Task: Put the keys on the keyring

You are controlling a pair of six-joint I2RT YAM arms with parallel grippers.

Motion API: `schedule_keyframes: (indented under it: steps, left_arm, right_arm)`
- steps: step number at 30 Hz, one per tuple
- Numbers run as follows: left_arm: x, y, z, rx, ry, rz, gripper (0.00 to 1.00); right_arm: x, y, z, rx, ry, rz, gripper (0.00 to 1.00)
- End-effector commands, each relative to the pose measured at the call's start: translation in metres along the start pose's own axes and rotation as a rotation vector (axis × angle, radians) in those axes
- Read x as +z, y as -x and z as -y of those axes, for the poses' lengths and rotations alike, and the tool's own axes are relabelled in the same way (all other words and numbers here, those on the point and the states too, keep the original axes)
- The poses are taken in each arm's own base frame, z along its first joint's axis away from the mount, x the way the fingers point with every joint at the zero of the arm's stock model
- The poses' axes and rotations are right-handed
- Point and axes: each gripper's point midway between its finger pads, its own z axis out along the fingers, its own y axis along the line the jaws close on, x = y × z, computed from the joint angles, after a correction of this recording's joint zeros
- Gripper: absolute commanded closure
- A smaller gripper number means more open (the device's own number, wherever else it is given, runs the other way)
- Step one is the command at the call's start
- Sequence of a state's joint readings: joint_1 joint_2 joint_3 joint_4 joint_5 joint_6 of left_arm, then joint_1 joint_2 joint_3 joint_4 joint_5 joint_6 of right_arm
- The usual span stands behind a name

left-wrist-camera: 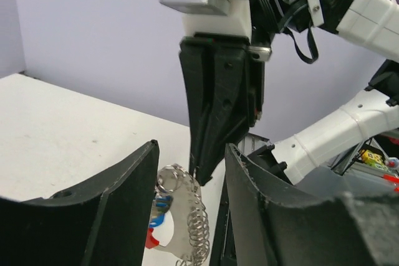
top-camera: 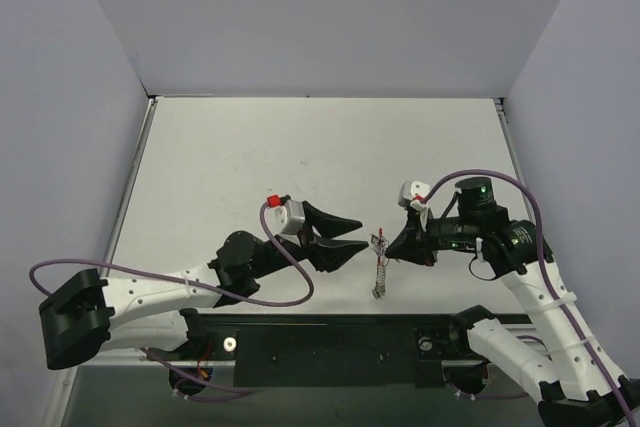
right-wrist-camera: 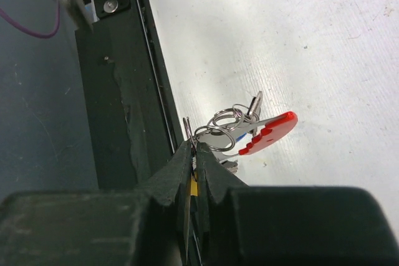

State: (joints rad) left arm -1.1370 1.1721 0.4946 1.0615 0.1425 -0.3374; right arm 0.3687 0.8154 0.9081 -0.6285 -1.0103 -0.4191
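The right gripper [right-wrist-camera: 194, 149] has its fingers pressed together on the keyring [right-wrist-camera: 225, 123], pinching it at one edge. A sliver of yellow shows between the fingers (perhaps a key's head, though I cannot tell). The left gripper [top-camera: 364, 233] is spread and empty, its tips just left of the ring and pointing at it. From its own wrist camera, the ring sits in the gap between its two fingers [left-wrist-camera: 118, 210], touching neither.

The ring is at the near side of the table [top-camera: 300, 147], a little right of the middle, close to the near edge. Its chain [top-camera: 379, 275] trails from it toward the near side.

As for progress, some of it looks done. A red key [right-wrist-camera: 272, 131] and a bare silver key [right-wrist-camera: 255, 104] sit bunched tight against the ring and appear threaded on it. Something blue [left-wrist-camera: 163, 204] shows in the same bunch. I see no green key anywhere, and no loose keys lie on the table in the top view. Whether the yellow piece is already on the ring or merely held against it is hidden by the fingers. My guess is that the job is well along, with at most the yellow key left to work around the coil. The left gripper seems placed to steady the ring for that.
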Motion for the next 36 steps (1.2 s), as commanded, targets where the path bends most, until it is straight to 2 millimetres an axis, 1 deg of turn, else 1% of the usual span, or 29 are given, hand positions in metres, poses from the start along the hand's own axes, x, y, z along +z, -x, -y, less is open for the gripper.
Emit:
schedule_keyframes:
  steps: [1,2,3,4,5,6,7,8,9,10,11,12,13,14,15,16,17,18,19,21,22,23,25,26,27,28,30,33,36]
  left_arm:
    - [-0.004,0.003,-0.007,-0.028,0.058,-0.2,0.41]
    - [-0.007,-0.001,-0.009,-0.014,0.057,-0.24,0.4]
    - [-0.009,-0.005,-0.009,0.0,0.059,-0.291,0.39]
    - [-0.008,-0.004,-0.008,0.016,0.049,-0.309,0.39]
    - [-0.01,-0.012,-0.01,0.03,0.055,-0.363,0.39]
    - [-0.009,-0.013,-0.009,0.03,0.047,-0.382,0.37]
    - [-0.005,-0.015,-0.01,0.042,0.045,-0.414,0.34]
    - [-0.004,-0.019,-0.009,0.045,0.029,-0.437,0.34]
    - [0.002,-0.023,-0.01,0.062,0.017,-0.462,0.34]
    - [0.008,-0.018,-0.003,0.062,-0.013,-0.457,0.35]
    - [0.011,-0.028,-0.005,0.062,-0.021,-0.482,0.37]
    - [0.017,-0.026,0.001,0.066,-0.05,-0.477,0.38]
    - [0.022,-0.034,0.0,0.074,-0.061,-0.49,0.41]
    - [0.027,-0.035,0.007,0.079,-0.086,-0.489,0.43]
    - [0.031,-0.042,0.008,0.09,-0.106,-0.494,0.46]
    - [0.033,-0.046,0.014,0.093,-0.128,-0.495,0.46]
    - [0.039,-0.05,0.017,0.098,-0.142,-0.484,0.47]
    - [0.039,-0.058,0.017,0.096,-0.145,-0.49,0.47]
    - [0.044,-0.056,0.022,0.105,-0.163,-0.459,0.48]
    - [0.048,-0.058,0.024,0.125,-0.168,-0.414,0.48]
    - [0.048,-0.059,0.023,0.134,-0.169,-0.382,0.5]
    - [0.05,-0.059,0.02,0.141,-0.148,-0.358,0.5]
    - [0.046,-0.062,0.016,0.145,-0.121,-0.327,0.5]
    - [0.047,-0.056,0.016,0.151,-0.107,-0.299,0.51]
    - [0.045,-0.058,0.013,0.154,-0.087,-0.297,0.51]
    - [0.045,-0.055,0.011,0.166,-0.075,-0.285,0.51]
    - [0.043,-0.055,0.006,0.181,-0.035,-0.282,0.51]
    - [0.043,-0.054,-0.001,0.196,0.006,-0.272,0.53]
    - [0.046,-0.05,0.0,0.204,0.014,-0.246,0.53]
  right_arm:
    - [-0.014,-0.001,-0.01,-0.076,0.005,-0.074,1.0]
    - [-0.015,-0.003,-0.007,-0.101,-0.003,-0.095,1.0]
    - [-0.018,-0.007,-0.011,-0.098,0.002,-0.123,1.0]
    - [-0.02,-0.01,-0.008,-0.126,-0.012,-0.145,1.0]
    - [-0.024,-0.012,-0.012,-0.125,-0.005,-0.172,1.0]
    - [-0.027,-0.015,-0.008,-0.163,-0.013,-0.201,1.0]
    - [-0.032,-0.019,-0.01,-0.16,-0.011,-0.248,1.0]
    - [-0.035,-0.022,-0.011,-0.198,0.002,-0.276,1.0]
    - [-0.042,-0.027,-0.013,-0.197,0.013,-0.327,1.0]
    - [-0.045,-0.028,-0.012,-0.23,0.021,-0.351,1.0]
    - [-0.052,-0.033,-0.015,-0.222,0.039,-0.403,1.0]
    - [-0.056,-0.029,-0.015,-0.266,0.054,-0.418,1.0]
    - [-0.061,-0.038,-0.02,-0.241,0.093,-0.472,1.0]
    - [-0.063,-0.034,-0.019,-0.281,0.108,-0.484,1.0]
    - [-0.068,-0.039,-0.024,-0.248,0.145,-0.529,1.0]
    - [-0.072,-0.035,-0.025,-0.27,0.162,-0.539,1.0]
    - [-0.075,-0.04,-0.028,-0.251,0.214,-0.582,1.0]
    - [-0.079,-0.039,-0.032,-0.24,0.234,-0.598,1.0]
    - [-0.078,-0.039,-0.03,-0.234,0.245,-0.611,1.0]
    - [-0.077,-0.038,-0.03,-0.232,0.254,-0.609,1.0]
    - [-0.075,-0.037,-0.028,-0.232,0.249,-0.604,1.0]
    - [-0.074,-0.037,-0.027,-0.222,0.248,-0.605,1.0]
    - [-0.073,-0.038,-0.025,-0.209,0.25,-0.613,1.0]
    - [-0.072,-0.038,-0.026,-0.202,0.255,-0.612,1.0]
    - [-0.071,-0.038,-0.026,-0.202,0.257,-0.608,1.0]
    - [-0.07,-0.037,-0.026,-0.197,0.26,-0.602,1.0]
    - [-0.069,-0.036,-0.026,-0.194,0.265,-0.595,1.0]
    - [-0.066,-0.035,-0.025,-0.187,0.273,-0.59,1.0]
    - [-0.064,-0.035,-0.027,-0.171,0.288,-0.585,1.0]
